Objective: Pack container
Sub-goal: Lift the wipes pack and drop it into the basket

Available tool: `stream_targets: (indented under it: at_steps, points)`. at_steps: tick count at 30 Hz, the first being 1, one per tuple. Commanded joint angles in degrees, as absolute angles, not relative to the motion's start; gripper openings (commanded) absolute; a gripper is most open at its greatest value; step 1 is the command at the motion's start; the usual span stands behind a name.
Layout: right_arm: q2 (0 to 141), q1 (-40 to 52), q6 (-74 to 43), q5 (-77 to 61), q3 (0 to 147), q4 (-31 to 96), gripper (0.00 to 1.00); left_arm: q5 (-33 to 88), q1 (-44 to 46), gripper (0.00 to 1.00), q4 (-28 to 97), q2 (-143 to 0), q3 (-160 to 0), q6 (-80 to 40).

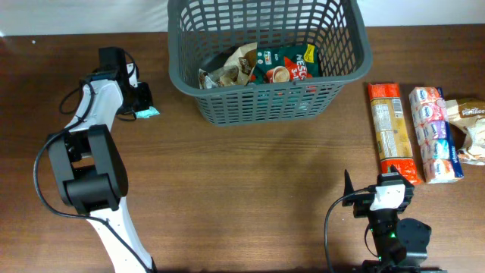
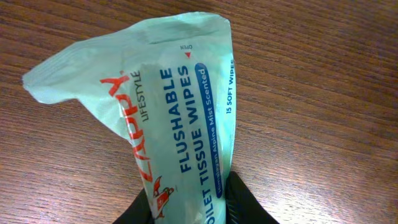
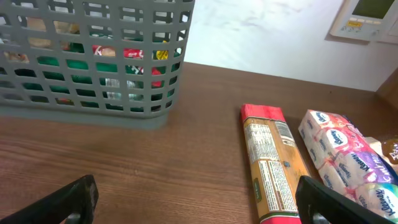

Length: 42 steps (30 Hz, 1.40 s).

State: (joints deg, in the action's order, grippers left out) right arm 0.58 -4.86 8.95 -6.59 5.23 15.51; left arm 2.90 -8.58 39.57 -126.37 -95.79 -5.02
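Note:
The dark grey lattice container point(image 1: 345, 64) stands at the back middle of the table and holds a green coffee packet point(image 1: 284, 67) and a brown packet point(image 1: 227, 70). It also shows in the right wrist view point(image 3: 93, 93). My left gripper point(image 1: 142, 106) is at the far left, shut on a pale green pack of flushable wipes point(image 2: 174, 124), which still lies on the wood. My right gripper point(image 3: 199, 199) is open and empty near the front edge, beside a long orange pasta packet point(image 1: 392, 129).
A pack of tissue packets point(image 1: 434, 133) and a brown snack bag point(image 1: 470, 125) lie right of the pasta packet point(image 3: 273, 165). The tissue pack point(image 3: 339, 155) also shows in the right wrist view. A white wall lies beyond the table's back edge.

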Motion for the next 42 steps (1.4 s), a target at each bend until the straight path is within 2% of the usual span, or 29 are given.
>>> stream_targets:
  at_steps: [1,8,16,23,28,32,37,42]
  points:
    - [0.3,-4.5,8.3,-6.9,4.9,15.6,0.99,3.9,-8.3,0.02,40.3,-128.6,-96.1,-4.7]
    - [0.3,-4.5,8.3,-6.9,4.9,15.6,0.99,3.7,-9.2,0.02,47.5,-127.1,-101.7,-0.1]
    - [0.3,-4.5,8.3,-6.9,4.9,15.6,0.99,3.7,-10.9,0.02,64.1,-120.0,-124.2,3.6]
    - [0.3,-4.5,8.3,-6.9,4.9,15.6,0.99,9.3,-7.9,0.02,69.8,-115.0,-137.4,10.3]
    - [0.3,-4.5,8.3,-6.9,4.9,15.6,0.99,13.4,-1.7,0.02,69.3,-109.6,-145.5,22.7]
    - [0.3,-4.5,8.3,-6.9,4.9,15.6,0.99,14.2,6.8,0.02,69.0,-106.9,-149.2,36.8]
    - [0.3,-4.5,8.3,-6.9,4.9,15.6,0.99,14.2,15.8,0.02,69.0,-108.2,-149.0,43.6]
    - [0.3,-4.5,8.3,-6.9,4.9,15.6,0.99,14.2,20.1,0.02,66.9,-113.2,-149.0,49.0]
